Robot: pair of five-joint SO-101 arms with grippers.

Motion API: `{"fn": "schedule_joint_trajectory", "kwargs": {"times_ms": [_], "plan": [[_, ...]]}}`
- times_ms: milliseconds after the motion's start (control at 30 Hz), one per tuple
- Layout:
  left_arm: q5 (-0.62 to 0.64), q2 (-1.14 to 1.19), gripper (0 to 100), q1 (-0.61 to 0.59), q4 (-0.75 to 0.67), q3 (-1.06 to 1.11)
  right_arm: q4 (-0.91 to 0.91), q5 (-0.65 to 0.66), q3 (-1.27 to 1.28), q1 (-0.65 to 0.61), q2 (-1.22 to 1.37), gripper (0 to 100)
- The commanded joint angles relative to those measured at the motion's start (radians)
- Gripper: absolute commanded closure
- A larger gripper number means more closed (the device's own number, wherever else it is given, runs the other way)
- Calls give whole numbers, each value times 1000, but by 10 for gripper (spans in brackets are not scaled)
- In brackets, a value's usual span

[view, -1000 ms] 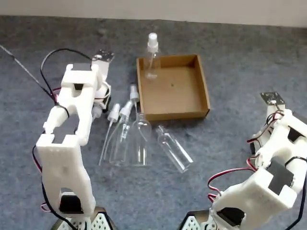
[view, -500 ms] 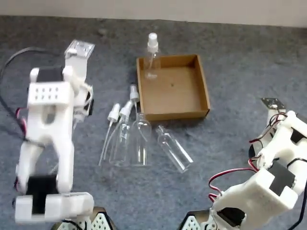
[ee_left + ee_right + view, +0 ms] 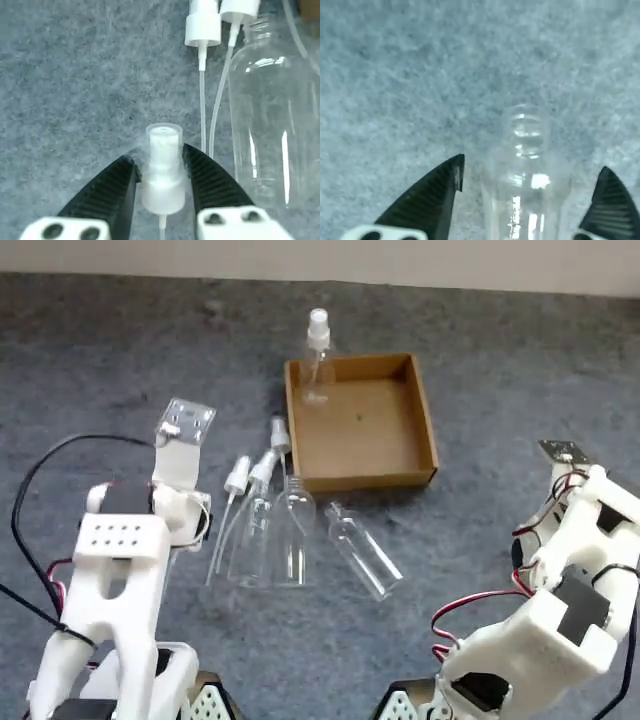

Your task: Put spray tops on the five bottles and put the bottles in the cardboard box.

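Left fingers [image 3: 117,182] clamped spray top [image 3: 163,170]; right fingers [image 3: 437,192] spread wide around clear bottle [image 3: 526,165]; cardboard box [image 3: 360,480] at 12 o'clock.

Your left hand [image 3: 160,161] is pinching a white spray top [image 3: 162,186]; two more spray tops [image 3: 203,27] are lying beside a clear bottle [image 3: 275,125].

Grey, felt-like tabletop [image 3: 500,350]. Toward the far edge, about midway along: a shallow cardboard box [image 3: 365,481]. Just nearer than the box's left corner, around the tabletop's middle, three clear bottles [image 3: 293,530] lying flat and close together, with loose white spray tops [image 3: 237,476] on thin tubes beside them.
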Motion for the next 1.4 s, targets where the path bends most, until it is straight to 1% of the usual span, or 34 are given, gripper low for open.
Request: {"fn": "schedule_joint_trajectory", "kwargs": {"times_ms": [0, 167, 267, 367, 500, 567, 667, 767, 933, 1067, 1233, 1367], "plan": [[29, -31, 996, 22, -112, 84, 13, -21, -56, -22, -19, 652], [32, -33, 996, 19, -163, 120, 15, -20, -58, -19, -21, 656], [32, -33, 996, 22, -175, 139, 15, -18, -58, -18, -33, 693], [32, -33, 996, 22, -178, 142, 18, -18, -56, -18, -99, 703], [32, -33, 996, 22, -187, 145, 67, -15, -54, -27, -203, 703], [32, -33, 996, 22, -186, 145, 70, 17, -54, -28, -217, 703], [32, -33, 996, 22, -184, 145, 70, 69, -54, -25, -202, 704], [32, -33, 996, 22, -183, 147, 70, 92, -54, -16, -176, 706], [32, -33, 996, 22, -183, 147, 67, 199, -56, 39, -104, 706], [32, -33, 996, 22, -184, 147, 59, 210, -56, 76, -68, 706], [32, -31, 996, 22, -184, 147, 12, 210, -54, 87, -41, 710], [32, -30, 996, 22, -186, 147, 4, 209, -56, 87, -33, 813]]}}
